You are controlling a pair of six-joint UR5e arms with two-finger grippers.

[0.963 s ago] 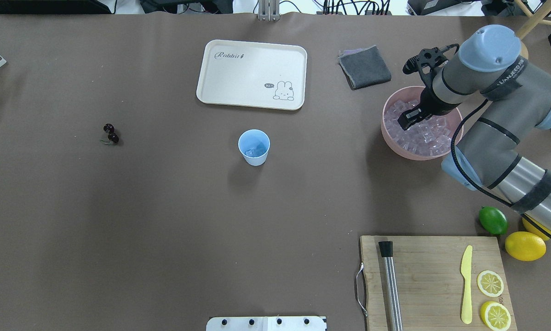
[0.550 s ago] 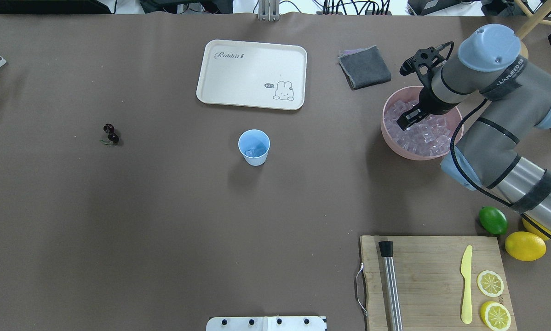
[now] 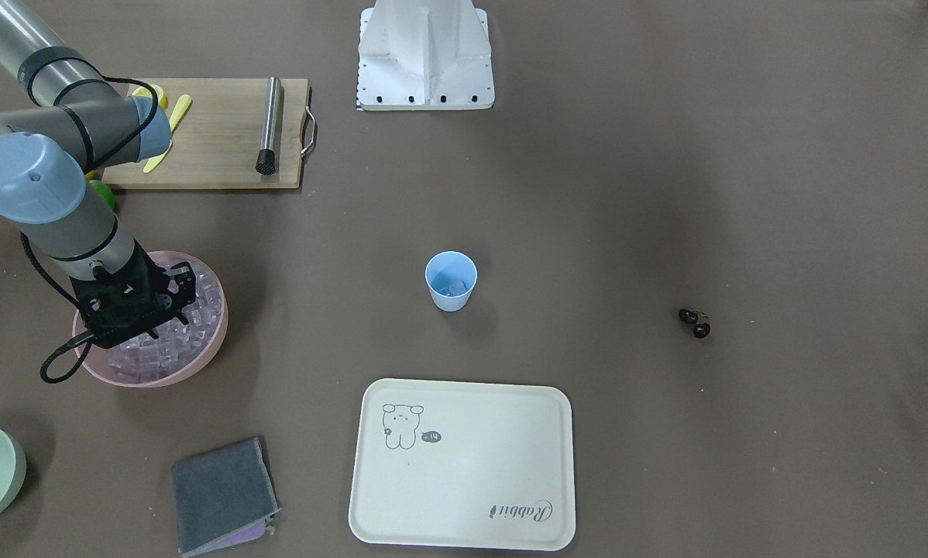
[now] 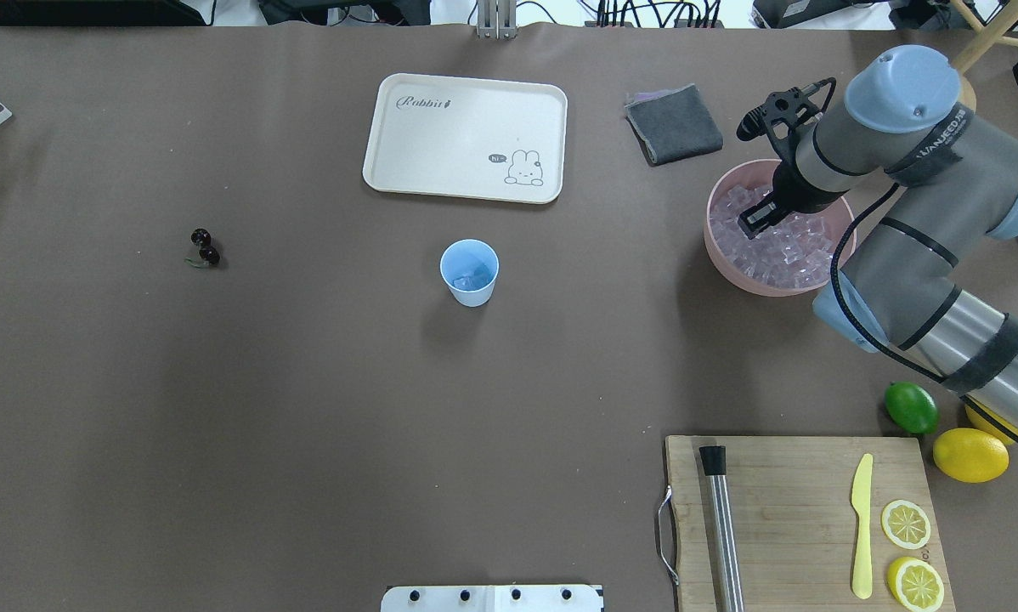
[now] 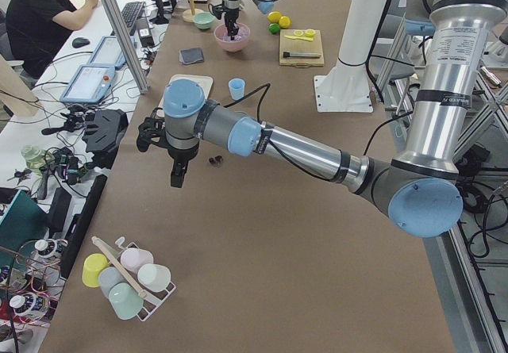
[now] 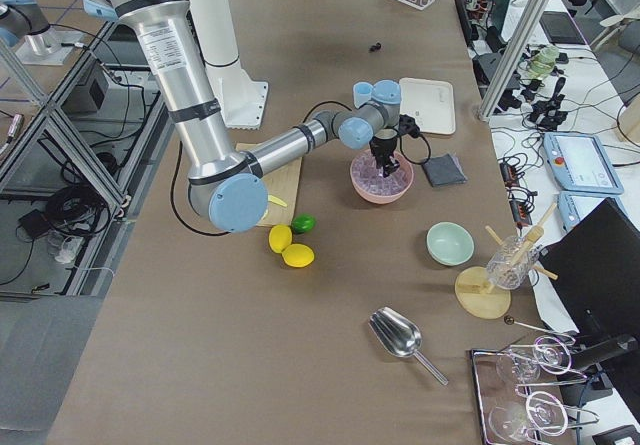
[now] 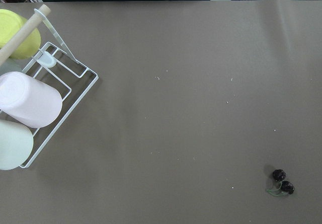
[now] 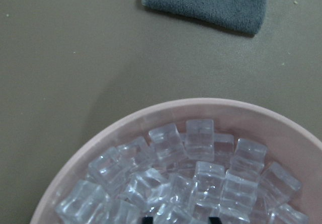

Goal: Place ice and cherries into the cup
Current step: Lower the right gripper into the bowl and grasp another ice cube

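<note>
The light-blue cup stands upright mid-table with a few ice cubes inside; it also shows in the front view. More ice fills the pink bowl at the right. My right gripper points down into this ice. In the right wrist view its fingertips stand apart at the bottom edge, among cubes. The cherries lie on the table far left, also in the left wrist view. My left gripper hangs above the table near the cherries; I cannot tell its state.
A cream tray lies behind the cup, a grey cloth beside the bowl. A cutting board with a steel bar, knife and lemon slices sits front right, next to a lime and lemons. A cup rack stands beyond the cherries.
My right gripper has shifted slightly and closed partway in the ice in the pink bowl. The cup and cherries have not moved.
</note>
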